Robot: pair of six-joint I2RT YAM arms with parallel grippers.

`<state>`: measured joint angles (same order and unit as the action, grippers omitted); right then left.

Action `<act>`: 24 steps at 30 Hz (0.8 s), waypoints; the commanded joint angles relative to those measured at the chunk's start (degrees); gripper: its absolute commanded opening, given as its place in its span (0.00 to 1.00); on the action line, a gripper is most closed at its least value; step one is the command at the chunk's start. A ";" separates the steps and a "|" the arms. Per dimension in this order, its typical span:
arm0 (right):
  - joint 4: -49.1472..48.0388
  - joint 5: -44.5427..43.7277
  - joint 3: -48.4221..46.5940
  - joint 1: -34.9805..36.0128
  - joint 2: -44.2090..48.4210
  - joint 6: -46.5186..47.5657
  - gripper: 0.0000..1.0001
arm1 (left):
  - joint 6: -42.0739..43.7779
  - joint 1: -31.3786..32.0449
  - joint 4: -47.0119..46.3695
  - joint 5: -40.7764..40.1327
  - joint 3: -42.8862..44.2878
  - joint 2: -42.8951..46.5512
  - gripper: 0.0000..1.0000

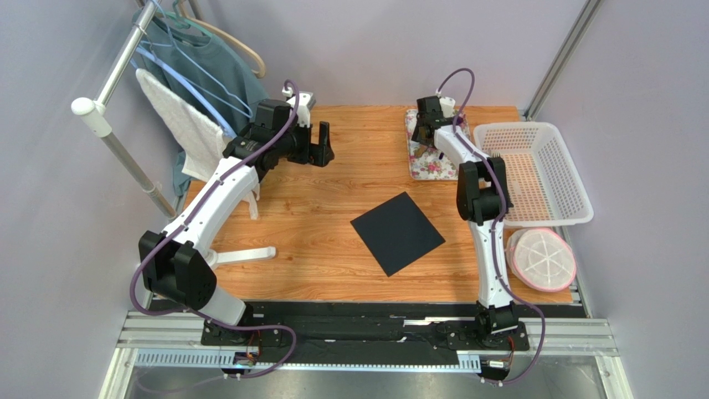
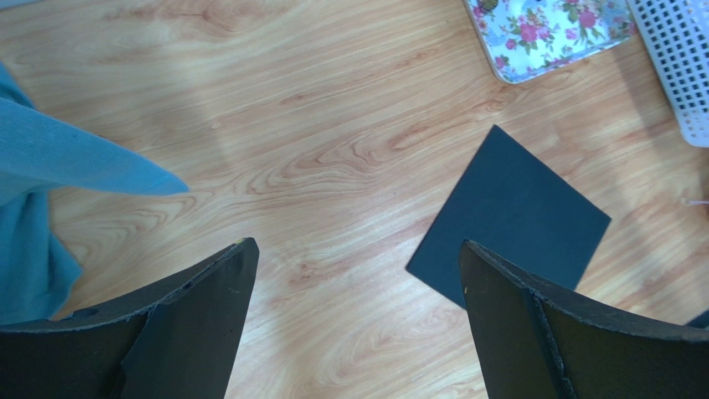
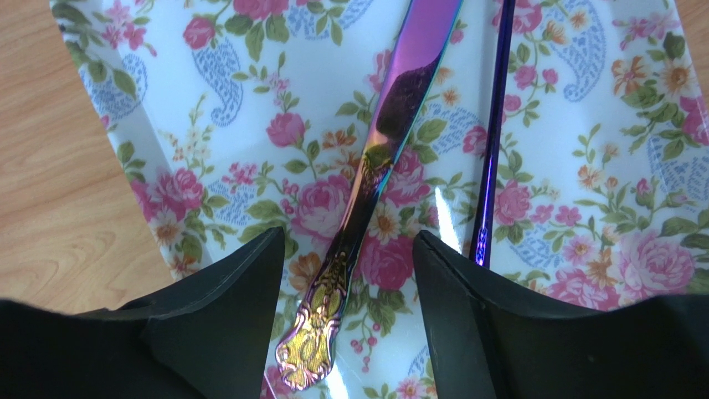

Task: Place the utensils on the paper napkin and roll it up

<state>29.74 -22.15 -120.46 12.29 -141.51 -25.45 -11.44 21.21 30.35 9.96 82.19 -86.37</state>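
The black paper napkin (image 1: 397,232) (image 2: 516,208) lies flat on the wooden table, turned like a diamond, with nothing on it. Two glossy purple utensils rest on the floral mat (image 1: 428,166) (image 3: 208,100). One has an ornate gold-tinted handle (image 3: 333,332); the other is a slim purple shaft (image 3: 491,141) to its right. My right gripper (image 1: 428,125) (image 3: 349,239) hangs low over the mat, open, its jaws on either side of the ornate handle with a gap on both sides. My left gripper (image 1: 320,145) (image 2: 356,245) is wide open above bare wood, left of the napkin, holding nothing.
A white plastic basket (image 1: 537,170) (image 2: 678,58) stands right of the floral mat, with a round pink-rimmed lid (image 1: 541,258) in front of it. A clothes rack with teal cloth (image 1: 208,62) (image 2: 50,166) and a white towel (image 1: 179,120) crowds the left side.
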 commanded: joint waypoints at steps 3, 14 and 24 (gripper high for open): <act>0.59 1.32 -5.75 -1.48 -2.89 -4.25 0.62 | -4.81 -0.03 2.61 4.54 5.34 0.50 0.99; 0.93 6.32 -4.52 -2.19 -2.98 -5.04 0.50 | -12.37 -0.03 12.63 8.32 15.54 -2.22 0.99; 3.84 10.11 -1.70 -2.27 -2.36 -5.57 0.20 | -18.52 -0.20 18.26 15.35 24.33 -6.71 0.99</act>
<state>30.09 -14.44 -123.68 9.89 -143.48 -29.91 -26.11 21.23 45.80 20.73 102.41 -92.79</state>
